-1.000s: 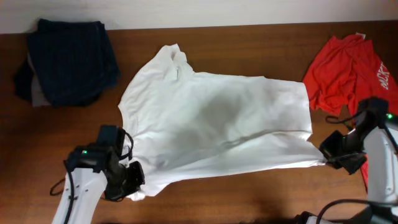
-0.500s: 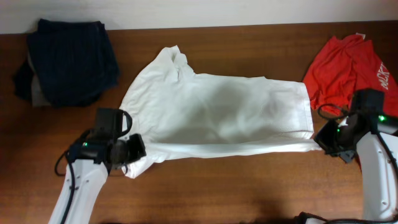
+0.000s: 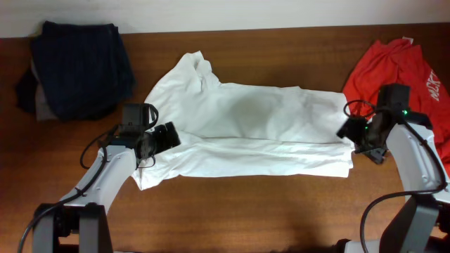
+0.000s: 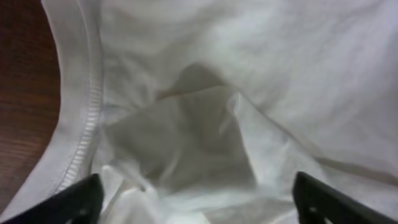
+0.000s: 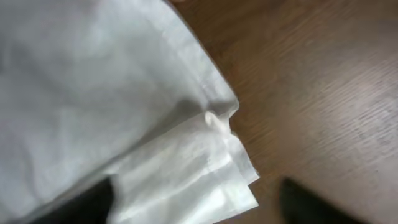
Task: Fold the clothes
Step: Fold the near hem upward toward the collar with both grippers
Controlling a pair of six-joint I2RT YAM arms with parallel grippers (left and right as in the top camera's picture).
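Overhead view is showing the white shirt (image 3: 253,133) lying spread across the table (image 3: 246,218), collar end pointing to the left and far side, with its near edge apparently lying doubled over the body in a long band from side to side. The left gripper (image 3: 165,135) is sitting over the shirt's left end, and the right gripper (image 3: 351,133) is sitting at the shirt's right end. The left wrist view is showing the left gripper's fingers (image 4: 81,199) standing wide apart with rumpled cloth and a stitched hem (image 4: 87,112) lying loose between them, nothing pinched. The right wrist view is showing the right gripper's fingers (image 5: 311,202) likewise spread, with the shirt's layered corner (image 5: 230,155) resting free on the wood between them. Both grippers are therefore released and holding nothing. The red tee (image 3: 394,70) is lying crumpled just beyond the shirt's right end, untouched, and a pile of dark garments (image 3: 77,67) is sitting well apart from the shirt's far left side. Judgement: the first lengthwise fold of the shirt is being let go. The next move is calling for both grippers to lift clear without dragging the cloth, then to take fresh holds for a second fold; the bunched left end is likely needing smoothing first.
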